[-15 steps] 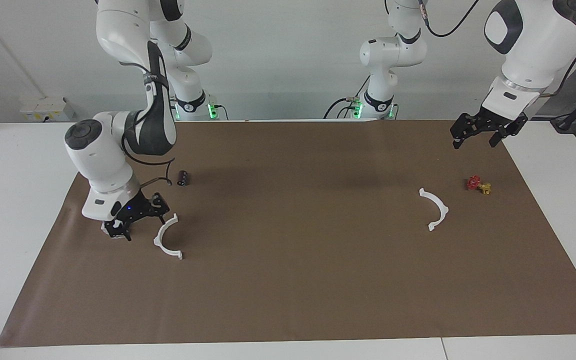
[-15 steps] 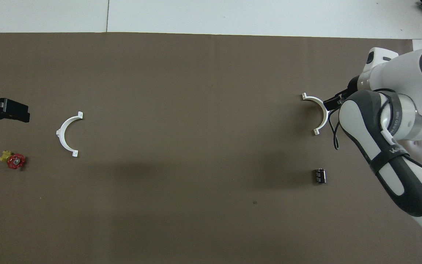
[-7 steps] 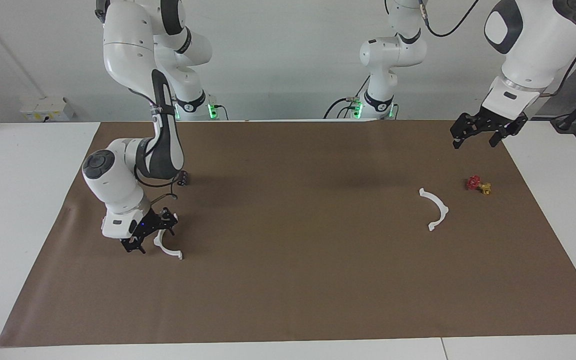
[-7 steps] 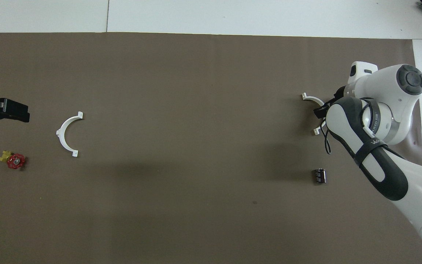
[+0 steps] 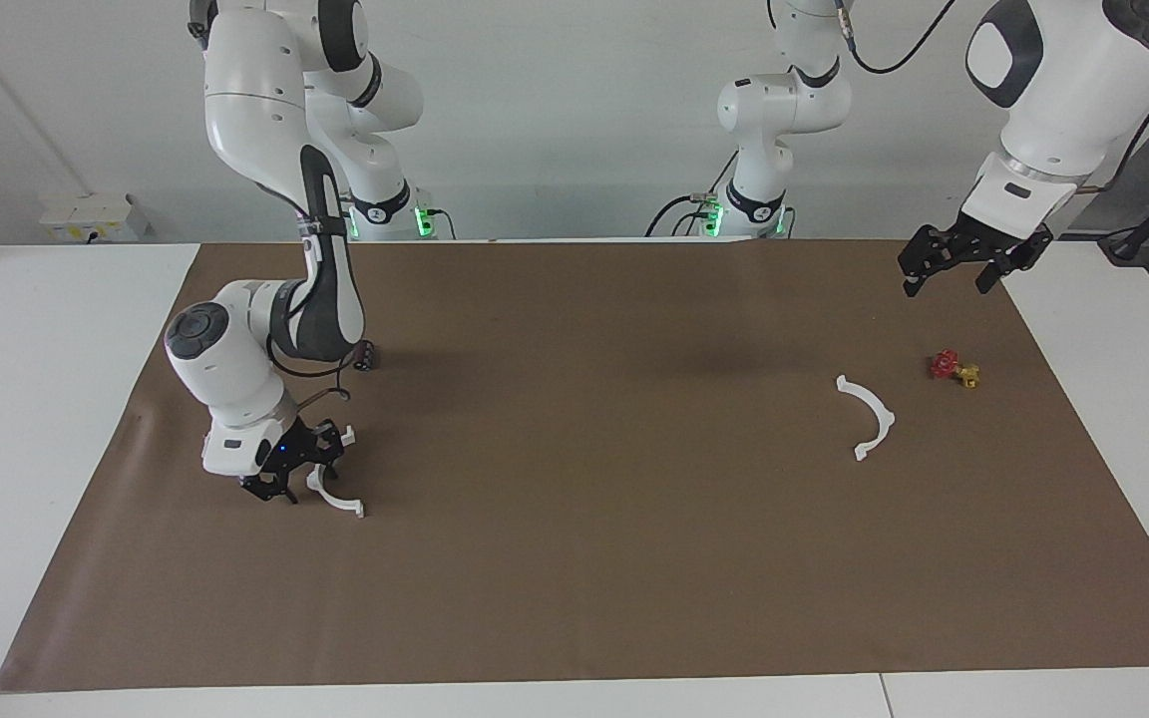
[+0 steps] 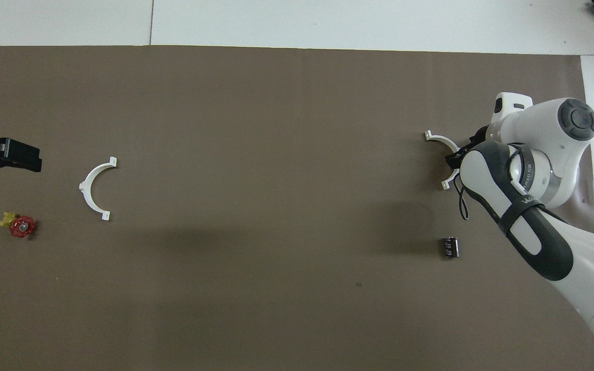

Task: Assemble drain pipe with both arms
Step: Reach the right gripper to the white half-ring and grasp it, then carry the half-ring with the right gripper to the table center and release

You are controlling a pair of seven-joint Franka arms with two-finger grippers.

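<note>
The drain pipe lies as two separate white half-ring arcs on the brown mat (image 5: 574,598). One arc (image 5: 340,504) (image 6: 439,139) is at the right arm's end. My right gripper (image 5: 305,467) (image 6: 454,156) is down at mat level astride the middle of this arc, and the wrist hides much of it from above. The other arc (image 5: 874,419) (image 6: 88,190) lies untouched at the left arm's end. My left gripper (image 5: 946,282) (image 6: 5,157) hangs open in the air over the mat's edge there, holding nothing, and that arm waits.
A small black cylinder (image 5: 365,356) (image 6: 450,247) lies nearer to the robots than the right gripper's arc, partly hidden by the right forearm. A red and yellow valve piece (image 5: 952,367) (image 6: 18,225) sits beside the other arc, off to one side of the left gripper.
The right gripper dropped to the mat, its jaws narrowing. The arc stayed flat on the mat. The left arm did not move.
</note>
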